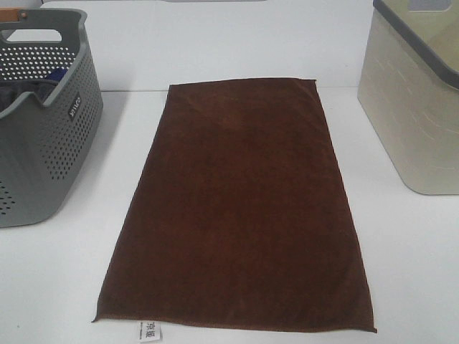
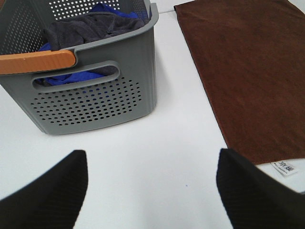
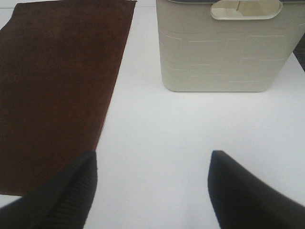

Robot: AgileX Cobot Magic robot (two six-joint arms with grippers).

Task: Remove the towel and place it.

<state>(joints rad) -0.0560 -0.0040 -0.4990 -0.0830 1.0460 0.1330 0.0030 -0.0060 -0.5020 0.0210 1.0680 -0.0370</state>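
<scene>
brown plush towel (image 1: 240, 208) lies flat on the white bench (image 1: 409, 272), between the grey basket (image 1: 43, 129) and the beige bin (image 1: 412, 107), touching neither, so i judge it removed and placed. both my tools, left tool (image 2: 152, 191) and right tool (image 3: 152, 186), hang wide open, holding nothing. white tag (image 1: 151, 331) sits at the near short edge; bare bench on either side leaves room to back away

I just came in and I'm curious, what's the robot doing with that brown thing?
Nothing is being held right now. The brown towel lies spread flat on the white table, between a grey basket of clothes and a beige bin. The left end effector and right end effector are open above the table.
</scene>
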